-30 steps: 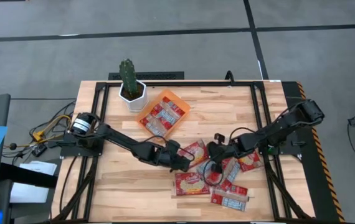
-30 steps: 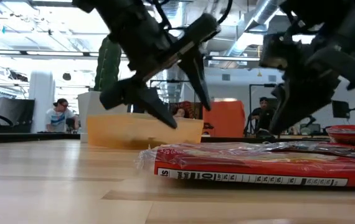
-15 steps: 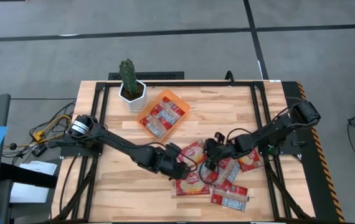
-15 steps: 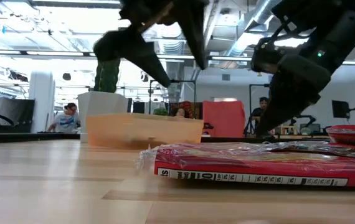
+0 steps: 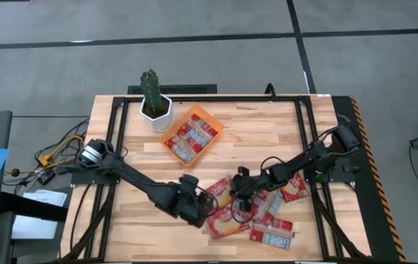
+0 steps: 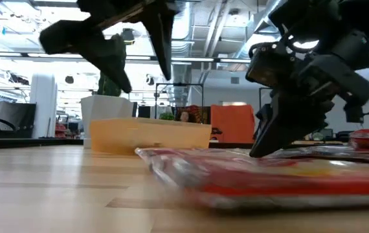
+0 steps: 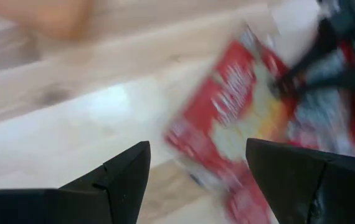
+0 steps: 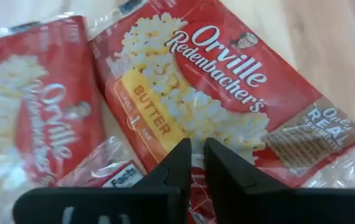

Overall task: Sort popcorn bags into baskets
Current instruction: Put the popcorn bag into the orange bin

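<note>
Lying flat: red popcorn bag [image 8: 196,99], yellow "Butter" panel; right tool [image 8: 193,163] nearly together, left tool [image 7: 196,168] spread.

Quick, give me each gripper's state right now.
Left gripper: open, holding nothing, above the table beside a popcorn bag.
Right gripper: nearly shut, empty, tips over another popcorn bag.

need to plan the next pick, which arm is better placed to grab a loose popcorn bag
Left. The left gripper is open facing a popcorn bag. The right gripper, nearly shut, is low over another bag.
</note>
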Motion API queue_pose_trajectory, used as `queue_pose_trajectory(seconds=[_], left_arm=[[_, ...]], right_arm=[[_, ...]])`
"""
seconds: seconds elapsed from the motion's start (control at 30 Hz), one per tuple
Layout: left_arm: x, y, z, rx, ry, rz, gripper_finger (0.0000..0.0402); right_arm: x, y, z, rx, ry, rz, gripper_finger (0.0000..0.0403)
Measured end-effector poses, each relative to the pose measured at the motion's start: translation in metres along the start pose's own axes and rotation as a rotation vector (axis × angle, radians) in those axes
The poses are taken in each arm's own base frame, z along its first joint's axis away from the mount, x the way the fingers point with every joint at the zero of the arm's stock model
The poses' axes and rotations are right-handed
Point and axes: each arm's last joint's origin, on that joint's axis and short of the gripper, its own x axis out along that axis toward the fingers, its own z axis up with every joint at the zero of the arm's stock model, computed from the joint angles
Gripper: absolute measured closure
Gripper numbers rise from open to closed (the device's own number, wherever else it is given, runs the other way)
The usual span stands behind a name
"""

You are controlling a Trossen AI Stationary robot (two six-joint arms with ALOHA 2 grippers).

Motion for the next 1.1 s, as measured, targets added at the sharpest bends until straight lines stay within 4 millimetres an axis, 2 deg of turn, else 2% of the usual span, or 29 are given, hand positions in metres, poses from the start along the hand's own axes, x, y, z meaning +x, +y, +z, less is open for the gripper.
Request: queue_pose_trajectory(seconds=[0.13, 0.27, 0.47, 0.77, 0.93, 1.1], left_arm=[[-0.001, 0.007, -0.001, -0.022, -0.034, 0.059, 0.0148], [0.009, 0.007, 0.0, 0.002, -0.041, 0.074, 0.0148], [0.046, -0.001, 0.004, 0.065, -0.01, 0.069, 0.0148], [0.102, -0.003, 0.0, 0.1, 0.087, 0.069, 0.0148], [0.11, -0.01, 0.004, 0.163, 0.155, -0.01, 0.0148], [0.113, -0.013, 0.009, 0.196, 0.195, -0.05, 0.0158]], right_arm=[[-0.008, 0.003, 0.008, -0.097, -0.008, 0.011, 0.033], [-0.021, 0.004, 0.022, -0.115, -0.046, 0.017, 0.033], [-0.045, 0.008, 0.028, -0.099, -0.049, 0.023, 0.033], [-0.075, 0.016, 0.017, -0.097, 0.024, -0.05, 0.033], [-0.079, 0.025, 0.009, -0.1, 0.045, -0.076, 0.033], [-0.067, 0.029, -0.002, -0.093, 0.066, -0.072, 0.033]])
